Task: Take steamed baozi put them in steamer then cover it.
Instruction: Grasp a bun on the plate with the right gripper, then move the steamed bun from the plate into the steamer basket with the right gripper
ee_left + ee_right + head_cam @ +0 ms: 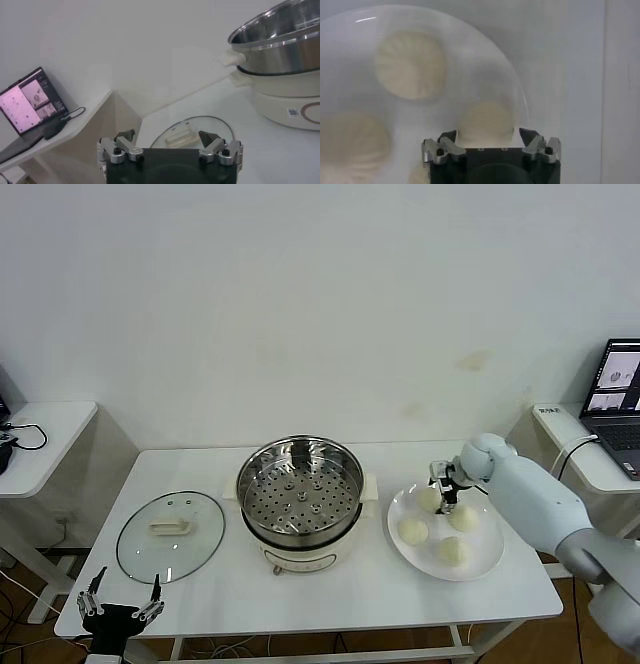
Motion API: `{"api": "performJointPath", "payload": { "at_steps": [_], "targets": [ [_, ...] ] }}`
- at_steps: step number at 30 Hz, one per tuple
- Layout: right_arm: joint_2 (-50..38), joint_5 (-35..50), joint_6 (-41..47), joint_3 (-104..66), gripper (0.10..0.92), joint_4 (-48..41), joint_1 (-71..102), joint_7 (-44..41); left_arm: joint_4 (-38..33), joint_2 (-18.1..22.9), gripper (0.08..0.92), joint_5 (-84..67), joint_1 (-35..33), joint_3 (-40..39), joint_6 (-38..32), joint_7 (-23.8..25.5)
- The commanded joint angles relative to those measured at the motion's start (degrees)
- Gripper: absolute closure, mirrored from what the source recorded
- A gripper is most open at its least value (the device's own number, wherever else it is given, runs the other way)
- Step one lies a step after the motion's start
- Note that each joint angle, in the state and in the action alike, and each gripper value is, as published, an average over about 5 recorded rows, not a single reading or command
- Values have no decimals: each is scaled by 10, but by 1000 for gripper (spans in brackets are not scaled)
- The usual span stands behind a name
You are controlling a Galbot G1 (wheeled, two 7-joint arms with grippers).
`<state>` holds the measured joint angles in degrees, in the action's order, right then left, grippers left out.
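Reaching down over the white plate (478, 569), the right pincer (440, 496) stands with its fingers pointing at the plate's far side, where one bun (430, 499) sits just beneath and between them. Three more buns lie on the same plate: one (463, 518) just beside the pincer on the side away from the pot, one (412, 531) nearer the robot, and one (452, 552) nearest the table's front edge. The buns are round, so none has a long axis to speak of.

From the head camera the arm hides part of the grip, and contact cannot be told there. The right wrist camera looks straight down the fingers: the bun (486, 121) sits in the gap with a fingertip (447, 136) at each side. The jaws are still wide open around it, yet whether they press on it I cannot tell. That view also shows pleats on the top of a neighbouring bun (411, 65), spreading from its middle, which the head view does not.

The pot (300, 491) stands well apart from the right pincer, toward the robot's left, its mouth facing up and its holed tray bare. Beyond it lies the glass lid (170, 535), flat on the table (330, 599) with its bar handle up.

The left pincer (120, 602) hangs low at the table's front corner, jaws wide apart and holding nothing. Its wrist camera shows the lid (192, 132) ahead of the fingers, the pot (280, 42) from the side, and a laptop (31, 102) on a side desk.
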<state>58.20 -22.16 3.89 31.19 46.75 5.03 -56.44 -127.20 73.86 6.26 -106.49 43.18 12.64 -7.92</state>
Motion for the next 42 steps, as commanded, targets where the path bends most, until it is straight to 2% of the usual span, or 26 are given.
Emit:
{"api": "performJointPath", "payload": {
  "at_steps": [1,13,28,34,42],
  "targets": [
    [15,-7,0,2,375,-14,-1,1,1,0,177,0,0,0,0,0],
    [-32,38,27,38,404,53,-20,-34,3,-2,177,-1,4,-2,-1,-1],
    [-142,226,76,188,406,246,-216,-61,1,-14,177,-2,9,-8,1,0],
    [-118,301,79,269,407,268,-345,-60,3,-22,177,-6,17,-10,3,1],
    [-12,352,68,320,406,251,-418,-33,9,-31,177,-14,25,-4,6,3]
  ]
}}
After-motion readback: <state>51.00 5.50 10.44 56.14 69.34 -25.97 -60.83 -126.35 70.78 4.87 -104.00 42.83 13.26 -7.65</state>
